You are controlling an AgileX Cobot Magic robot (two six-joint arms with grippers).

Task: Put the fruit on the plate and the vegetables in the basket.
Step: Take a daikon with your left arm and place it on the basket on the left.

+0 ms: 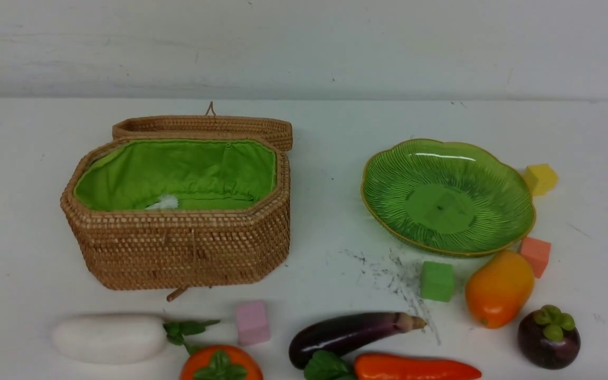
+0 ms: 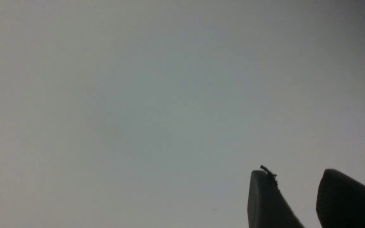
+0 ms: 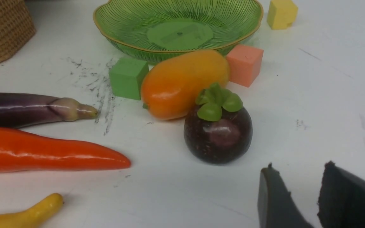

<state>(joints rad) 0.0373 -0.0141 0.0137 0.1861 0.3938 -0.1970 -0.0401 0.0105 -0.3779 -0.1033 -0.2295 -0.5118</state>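
The wicker basket (image 1: 177,237) stands at the left with its lid (image 1: 203,126) open. To its right is the green plate (image 1: 446,195), with nothing on it. Along the near edge lie the white radish (image 1: 108,338), persimmon (image 1: 219,364), eggplant (image 1: 346,332) and orange-red carrot-like piece (image 1: 415,368). Mango (image 1: 499,289) and mangosteen (image 1: 548,338) sit just in front of the plate. A banana (image 3: 21,215) tip shows in the right wrist view. My right gripper (image 3: 299,167) is open and empty, near the mangosteen (image 3: 218,133). My left gripper (image 2: 295,172) is open and raised, facing a blank pale surface. Neither arm shows in the front view.
Foam cubes lie about: pink (image 1: 252,322) by the radish leaves, green (image 1: 437,281) and salmon (image 1: 535,255) at the plate's near rim, yellow (image 1: 540,178) at its far right. A small white scrap (image 1: 164,202) lies in the basket lining. Dark scuffs (image 1: 399,279) mark the table.
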